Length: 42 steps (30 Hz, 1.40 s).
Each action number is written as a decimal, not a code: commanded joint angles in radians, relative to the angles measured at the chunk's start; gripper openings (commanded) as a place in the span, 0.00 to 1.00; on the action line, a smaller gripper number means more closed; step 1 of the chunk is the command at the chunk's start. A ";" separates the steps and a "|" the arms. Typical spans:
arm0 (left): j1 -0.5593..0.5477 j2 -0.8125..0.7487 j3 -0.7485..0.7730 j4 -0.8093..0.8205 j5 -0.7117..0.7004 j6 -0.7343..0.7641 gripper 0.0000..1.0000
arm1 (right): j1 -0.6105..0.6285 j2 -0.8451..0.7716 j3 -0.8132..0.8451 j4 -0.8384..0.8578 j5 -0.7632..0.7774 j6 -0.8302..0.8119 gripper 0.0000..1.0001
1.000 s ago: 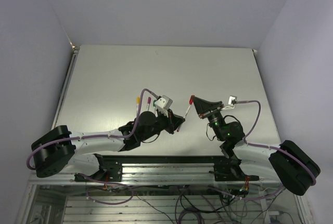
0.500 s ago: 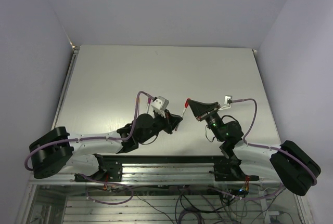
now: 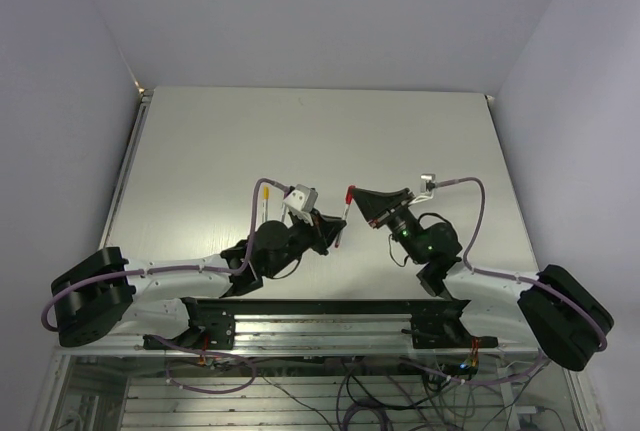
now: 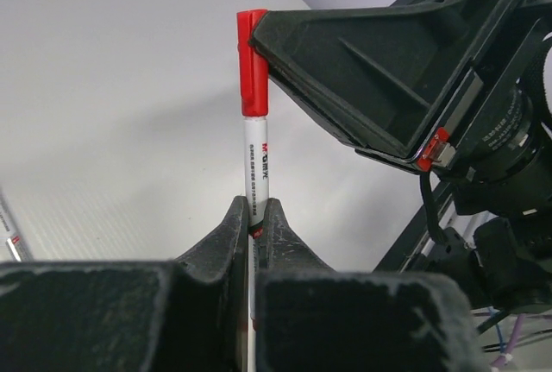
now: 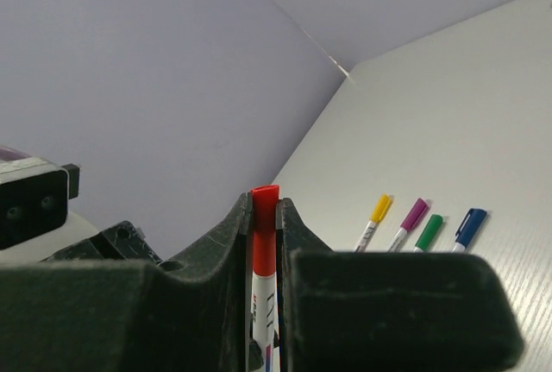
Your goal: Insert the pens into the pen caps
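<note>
A white-barrelled pen [image 4: 259, 156] with small red and dark lettering is nearly level in mid-air above the near middle of the grey table [image 3: 300, 131], held between two robot arms. Its top end is sheathed in a red pen cap [image 4: 252, 61]. The left gripper [image 4: 252, 212] is clamped tight on the pen's lower barrel, where a sliver of red shows at the pinch point. The right gripper [image 5: 264, 208] is closed on the red pen cap, whose flat top pokes out just above its black fingers [image 5: 237, 234]. Seen from overhead, the pen is only a thin pale line tipped with red, slanting between the two dark grippers. Farther out on the table lie four capped pens [image 5: 414, 221], side by side and close together, with caps of yellow, purple, green and blue. Only their capped ends and a short stretch of pale barrel clear the right gripper's body, and from overhead they are hard to make out behind the left arm and its cable. The pen's writing tip is hidden inside the cap, so how far the cap is pushed home cannot be told. The barrel's lettering is too small to read, and its bottom end sticks out past the left gripper's fingers.
</note>
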 commanded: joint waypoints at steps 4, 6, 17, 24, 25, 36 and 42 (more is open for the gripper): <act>0.006 -0.030 0.070 0.120 -0.079 0.072 0.07 | 0.061 0.044 0.019 -0.245 -0.104 -0.060 0.00; 0.007 -0.038 0.077 0.109 -0.096 0.088 0.07 | 0.074 0.043 0.031 -0.299 -0.096 -0.078 0.00; 0.009 -0.046 0.113 0.108 -0.184 0.154 0.07 | 0.121 0.090 0.049 -0.404 -0.110 -0.114 0.00; 0.015 -0.044 0.144 0.104 -0.219 0.208 0.07 | 0.163 0.149 0.059 -0.409 -0.100 -0.117 0.00; 0.016 -0.044 0.147 0.104 -0.222 0.212 0.07 | 0.167 0.155 0.064 -0.415 -0.100 -0.119 0.00; 0.023 -0.047 0.130 0.070 -0.243 0.199 0.07 | 0.188 0.166 0.100 -0.452 -0.046 -0.141 0.00; 0.022 -0.043 0.075 0.022 -0.230 0.127 0.07 | 0.189 0.083 0.209 -0.605 0.120 -0.226 0.31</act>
